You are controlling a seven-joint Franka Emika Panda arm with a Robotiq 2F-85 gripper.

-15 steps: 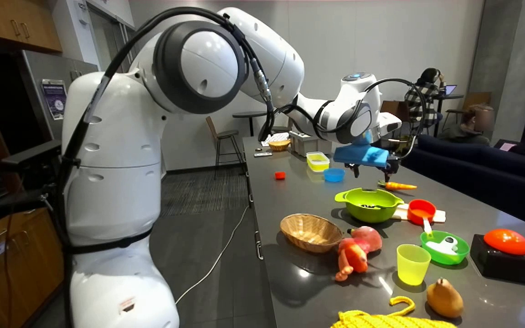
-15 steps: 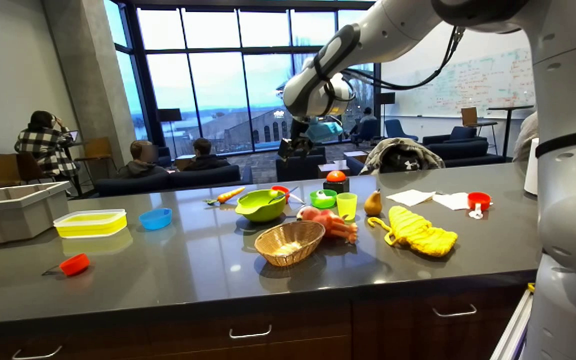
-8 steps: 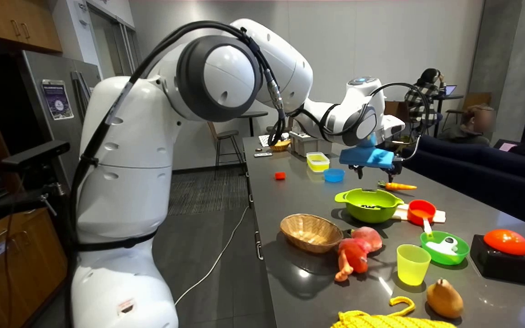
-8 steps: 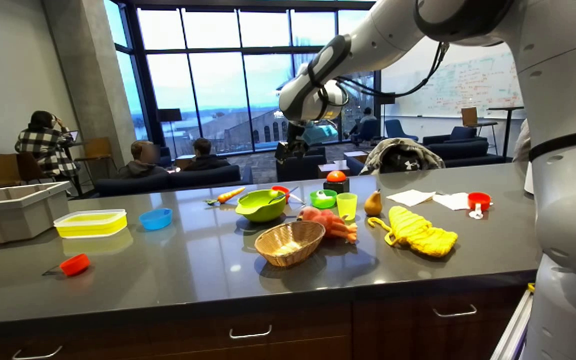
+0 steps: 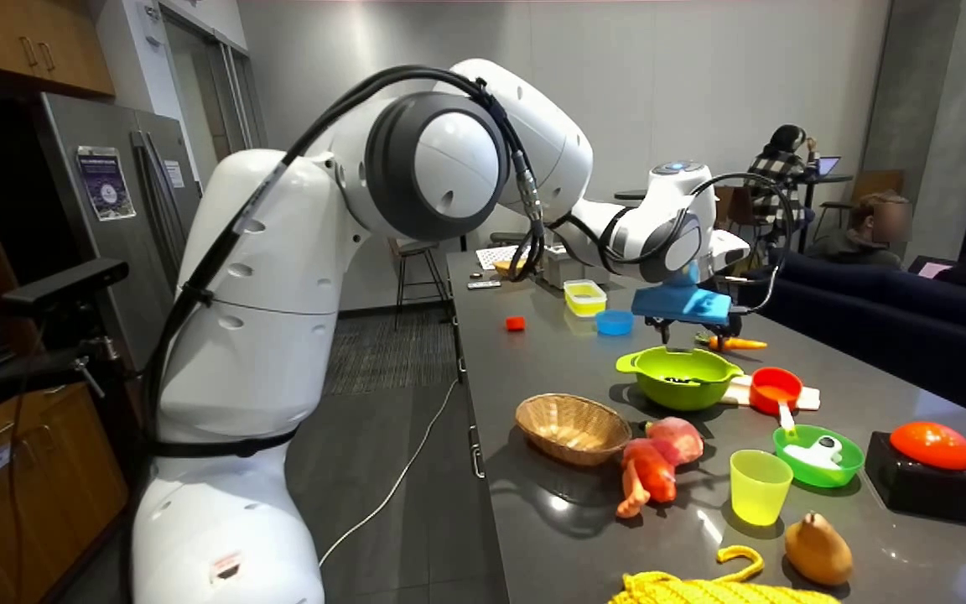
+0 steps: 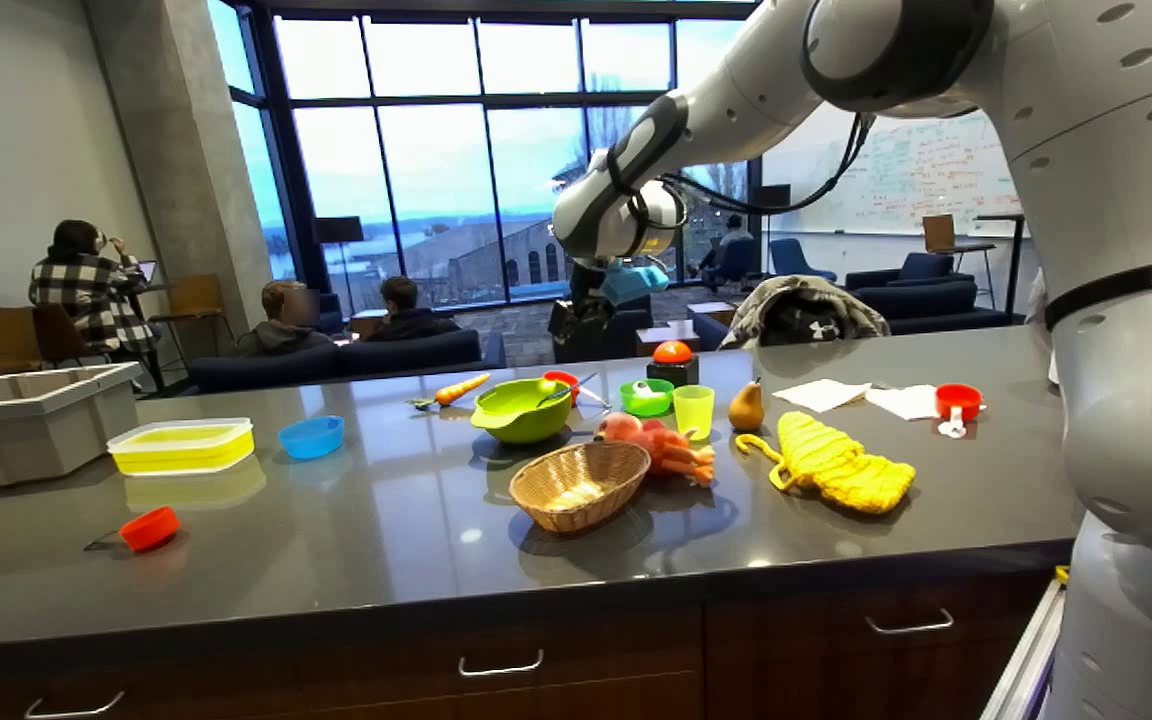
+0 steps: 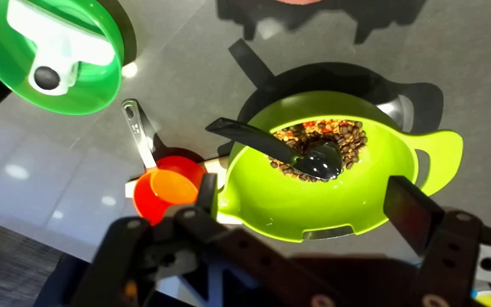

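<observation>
just over the bowl (image 7: 318, 207), that's where i've got my gripper (image 7: 306, 194): fingers spread wide, nothing between them, and as far as i can tell not touching anything. the spoon (image 7: 267, 145) lies in the bowl on some beans (image 7: 354, 143) mixed with red and orange bits, handle poking out past the rim. progress-wise i'd call it early: being parked over the bowl is about all that's done. no grip on anything yet, spoon and beans both sitting in there, so the hands-on part is all left imo.

right beside the bowl there's a red cup (image 7: 145, 198), and the carrot (image 5: 739, 343) is near too. bit further out: green dish (image 7: 105, 85) with a white thing (image 7: 62, 40) in it (can't tell what), the basket (image 5: 575, 428) and a pinkish toy (image 5: 659, 470) just beside it. then yellow cup (image 5: 760, 486), pear (image 5: 818, 549), red button (image 5: 934, 445). well apart down the counter (image 6: 366, 560): blue tub (image 6: 311, 440), yellow box (image 6: 181, 450), gray bin (image 6: 46, 430). way back, folks (image 6: 286, 340) on a couch (image 6: 416, 355) and big windows (image 6: 426, 150).
</observation>
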